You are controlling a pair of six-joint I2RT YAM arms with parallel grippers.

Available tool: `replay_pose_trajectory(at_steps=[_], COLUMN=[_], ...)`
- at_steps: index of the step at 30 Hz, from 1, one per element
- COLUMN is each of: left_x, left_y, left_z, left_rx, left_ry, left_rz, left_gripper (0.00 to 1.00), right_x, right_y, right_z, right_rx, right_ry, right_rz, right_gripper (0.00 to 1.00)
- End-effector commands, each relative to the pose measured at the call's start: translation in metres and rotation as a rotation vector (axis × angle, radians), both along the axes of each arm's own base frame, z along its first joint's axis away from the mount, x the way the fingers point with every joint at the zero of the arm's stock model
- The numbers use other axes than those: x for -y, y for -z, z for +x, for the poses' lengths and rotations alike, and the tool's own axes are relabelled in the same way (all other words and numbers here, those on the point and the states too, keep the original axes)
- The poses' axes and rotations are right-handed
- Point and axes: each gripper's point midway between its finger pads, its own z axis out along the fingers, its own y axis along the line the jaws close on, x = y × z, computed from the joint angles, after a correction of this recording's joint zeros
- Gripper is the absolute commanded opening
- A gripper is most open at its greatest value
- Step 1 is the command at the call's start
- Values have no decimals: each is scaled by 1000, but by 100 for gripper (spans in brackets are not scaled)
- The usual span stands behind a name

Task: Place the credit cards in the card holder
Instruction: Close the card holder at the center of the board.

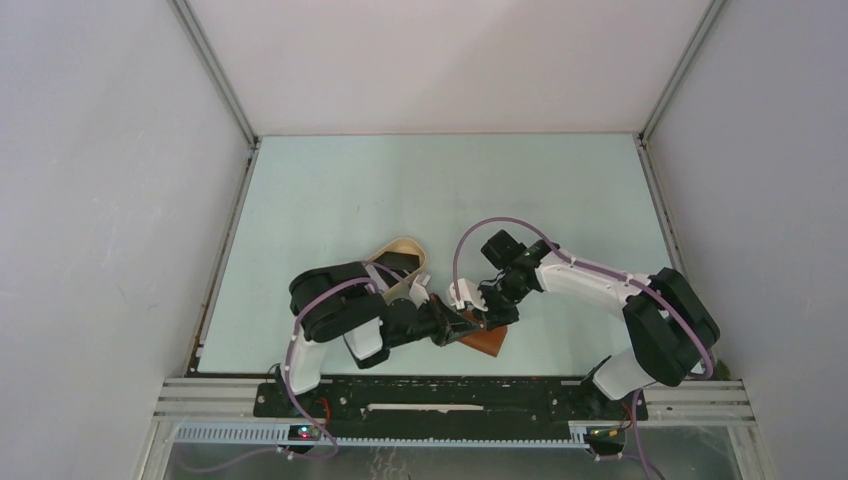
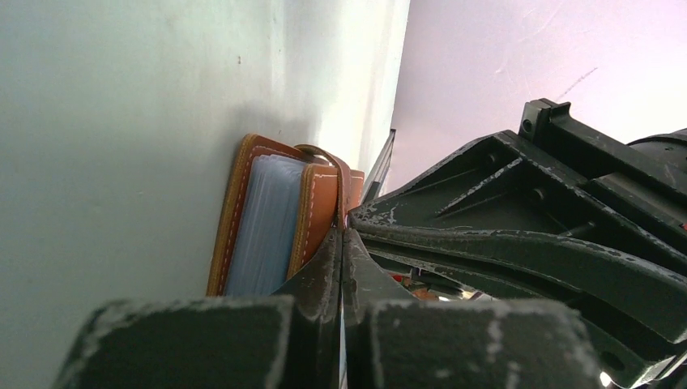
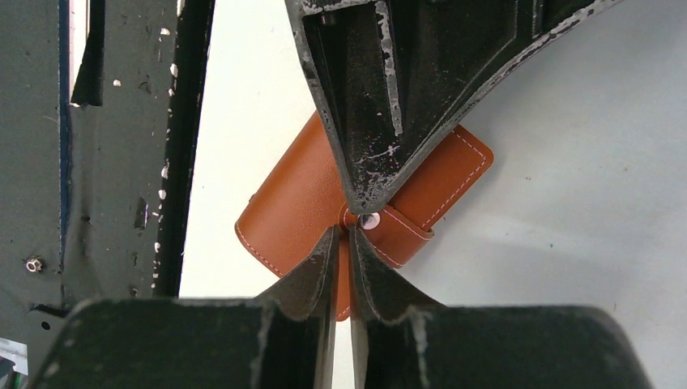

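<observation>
Pincers meet at one spot. My left pincer [image 2: 341, 237] is pressed shut, its scuffed black tips against the strap [image 3: 401, 231], with nothing I can make out between them. My right pincer [image 3: 348, 237] is down to a hairline gap and comes at the same spot from the opposite side. Whether it nips the strap's edge I cannot tell.

Just under both lies the holder [image 3: 300, 194], flat on the counter [image 1: 400, 180] near my bases, between the two arms. It is folded closed, with the strap fastened across it by a stud [image 3: 370, 220]. I judge that is why both sets of tips crowd there: the strap must come off the stud before any slot can take a card, and one pincer can pin the body while the other lifts the tab.

It is smooth reddish-brown leather with pale stitching and rounded corners, and the stud is small, round and shiny. Edge-on, the covers sandwich a stack of clear, bluish sleeves [image 2: 263, 227], which look slippery and thin.

Farther out, beyond my left arm, sits a beige oval tray [image 1: 405, 243]. Something dark lies in it, possibly the cards [image 1: 397, 262], though it is too small to tell.
</observation>
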Motion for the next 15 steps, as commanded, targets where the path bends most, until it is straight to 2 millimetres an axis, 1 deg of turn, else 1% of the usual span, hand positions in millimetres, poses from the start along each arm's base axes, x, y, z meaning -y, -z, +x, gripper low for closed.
replay_pose_trajectory(at_steps=[1, 7, 15], left_x=[-19, -18, -18], left_y=[39, 40, 40], left_z=[-9, -9, -9], left_rx=[-135, -136, -134], left_ry=[-28, -27, -26], left_rz=[106, 107, 105], left_gripper=[0, 0, 0], right_x=[-13, -17, -17], right_y=[-13, -19, -9], right_z=[14, 15, 21], right_rx=[53, 52, 57], right_ry=[-3, 5, 27], right_rz=[44, 61, 24], right_gripper=[16, 17, 18])
